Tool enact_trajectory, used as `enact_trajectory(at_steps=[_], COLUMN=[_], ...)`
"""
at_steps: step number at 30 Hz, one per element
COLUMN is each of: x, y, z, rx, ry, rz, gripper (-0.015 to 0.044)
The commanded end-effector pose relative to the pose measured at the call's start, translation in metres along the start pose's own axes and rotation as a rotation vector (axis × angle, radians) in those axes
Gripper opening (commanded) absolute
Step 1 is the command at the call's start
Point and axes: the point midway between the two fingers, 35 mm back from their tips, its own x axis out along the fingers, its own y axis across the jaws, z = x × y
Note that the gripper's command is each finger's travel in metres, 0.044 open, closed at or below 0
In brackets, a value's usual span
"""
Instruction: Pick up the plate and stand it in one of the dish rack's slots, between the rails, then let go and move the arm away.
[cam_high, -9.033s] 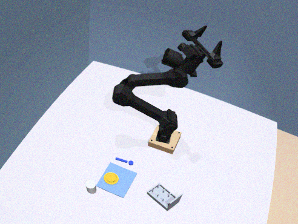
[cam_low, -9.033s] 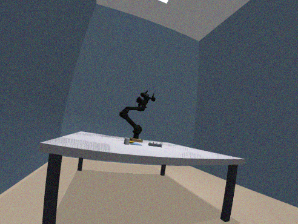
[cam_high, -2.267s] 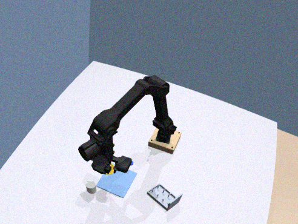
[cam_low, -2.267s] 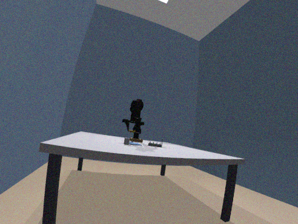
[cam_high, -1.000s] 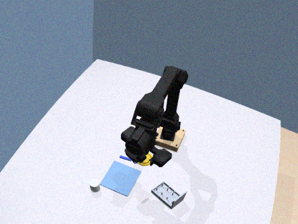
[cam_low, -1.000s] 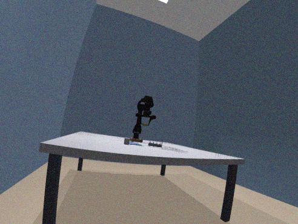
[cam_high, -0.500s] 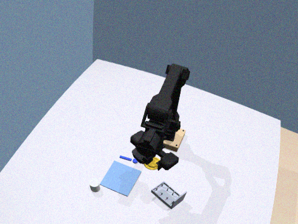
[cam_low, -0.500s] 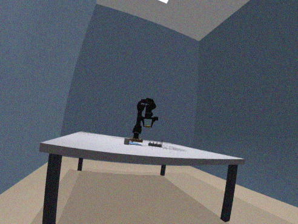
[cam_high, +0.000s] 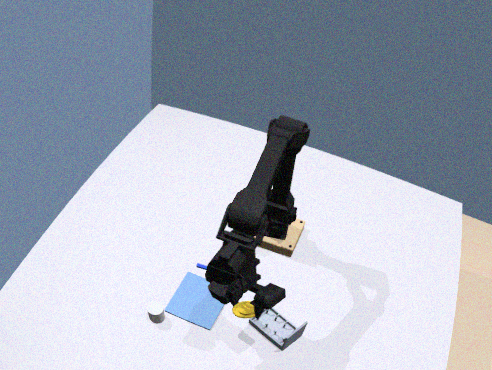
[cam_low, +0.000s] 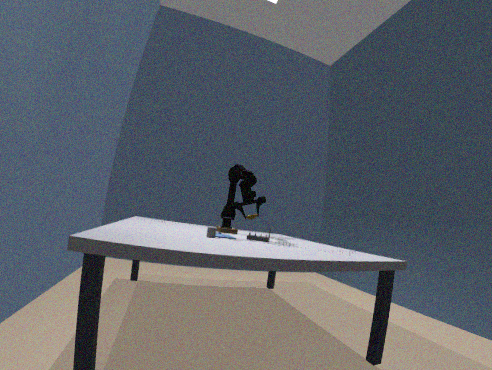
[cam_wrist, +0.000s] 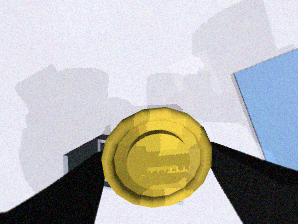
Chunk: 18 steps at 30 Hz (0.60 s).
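My gripper (cam_high: 246, 304) (cam_wrist: 156, 153) (cam_low: 253, 210) is shut on the yellow plate (cam_high: 243, 310) (cam_wrist: 157, 157) (cam_low: 252, 216) and holds it in the air, well above the table. In the wrist view the plate faces the camera between the two black fingers. The grey dish rack (cam_high: 277, 327) (cam_low: 258, 237) stands on the table just right of and below the plate. In the wrist view only a dark corner of the rack (cam_wrist: 85, 152) shows behind the plate's left side.
A light blue mat (cam_high: 192, 301) (cam_wrist: 272, 107) lies left of the rack. A small white cylinder (cam_high: 156, 313) (cam_low: 211, 232) stands left of the mat. A blue stick (cam_high: 200, 266) pokes out behind the arm. The arm's wooden base (cam_high: 285, 239) is behind.
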Motion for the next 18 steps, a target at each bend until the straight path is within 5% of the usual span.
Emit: enact_trajectory(at_steps=[1, 18], x=[0.019, 0.060], y=[0.001, 0.004], z=[0.009, 0.038], rx=[-0.030, -0.173], ry=[-0.025, -0.193], rz=[0.074, 0.350], gripper=[0.0000, 0.0000])
